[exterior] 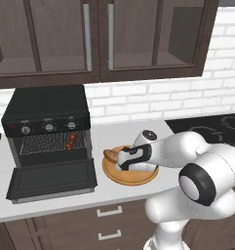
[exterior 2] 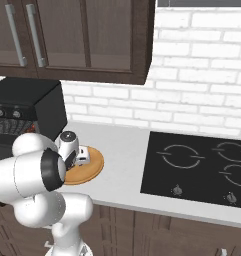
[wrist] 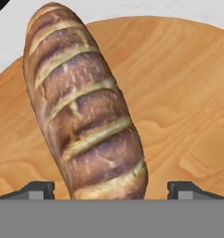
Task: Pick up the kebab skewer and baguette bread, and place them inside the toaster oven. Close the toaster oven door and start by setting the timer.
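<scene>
With the kebab skewer (exterior: 70, 142) already racked, we straddle the baguette bread (wrist: 83, 109) with our gripper (wrist: 111, 189) spread wide; next, we squeeze and lift.

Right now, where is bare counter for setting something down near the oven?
Free: white counter between round wooden plate and black cooktop. Crowded: black toaster oven's open door and the plate, holding golden baguette under the gripper.
</scene>
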